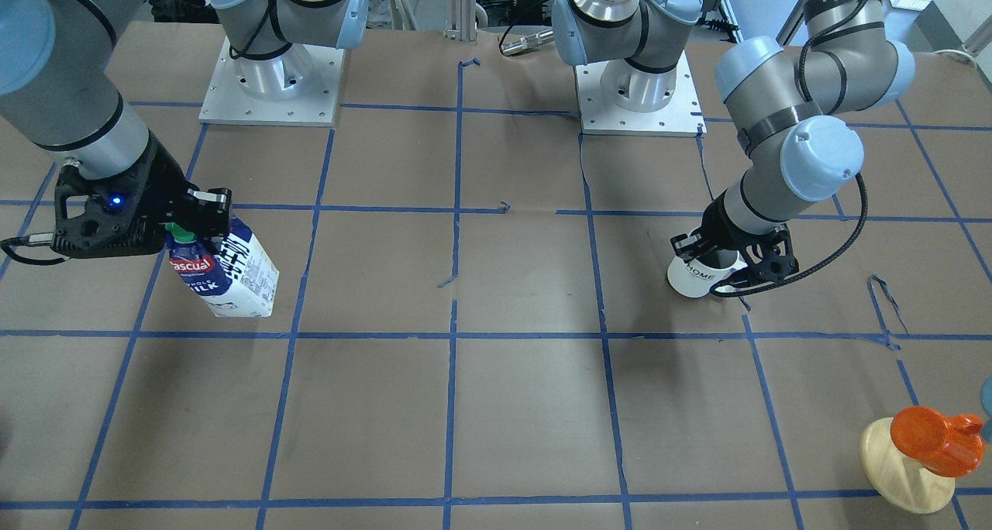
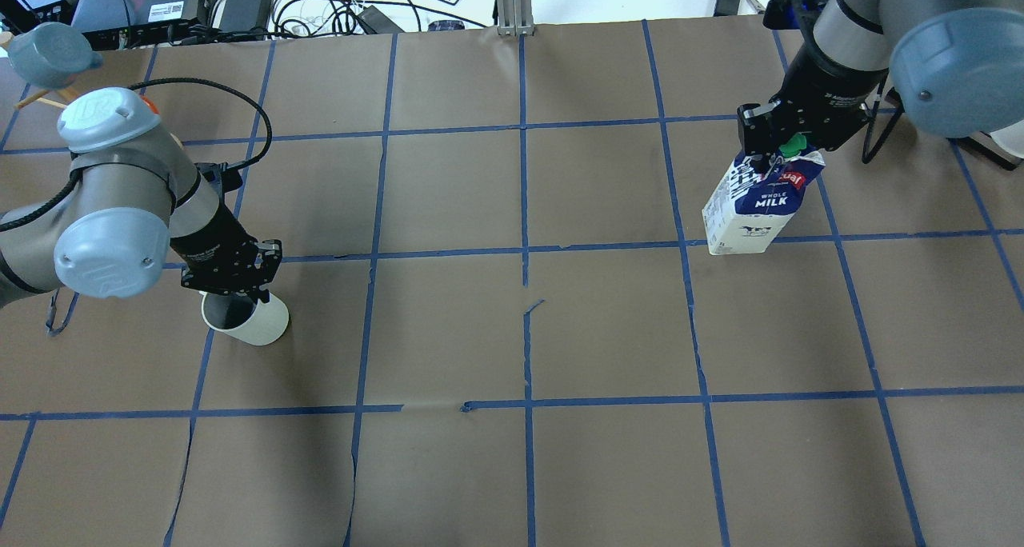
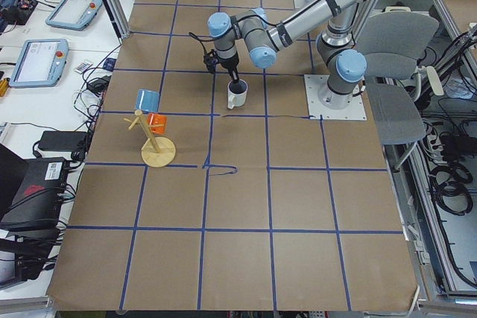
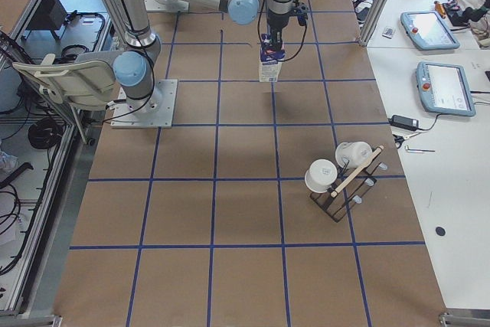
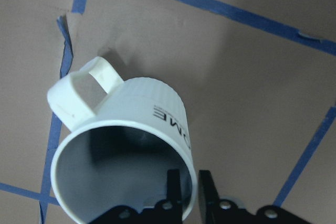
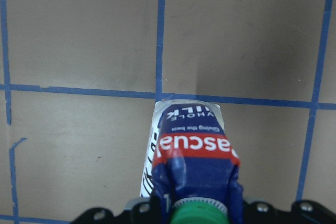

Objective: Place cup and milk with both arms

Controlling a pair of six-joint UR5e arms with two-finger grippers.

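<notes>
The cup (image 1: 697, 276), a white "HOME" mug, is held at its rim by my left gripper (image 1: 725, 260), which is shut on it. In the left wrist view one finger is inside the cup (image 5: 131, 145) and one outside the wall. It also shows in the overhead view (image 2: 248, 321), low over the paper. I cannot tell whether it touches. My right gripper (image 1: 194, 232) is shut on the gable top of the milk (image 1: 232, 278), which hangs slightly tilted by a blue tape line (image 2: 756, 207). The green cap (image 6: 197, 214) sits between the fingers.
A wooden stand (image 1: 907, 464) with an orange cup (image 1: 930, 437) is at the table corner on my left. A dark rack with white cups (image 4: 337, 181) stands on my right side. The two arm bases (image 1: 271, 73) (image 1: 639, 80) are at the table's robot side.
</notes>
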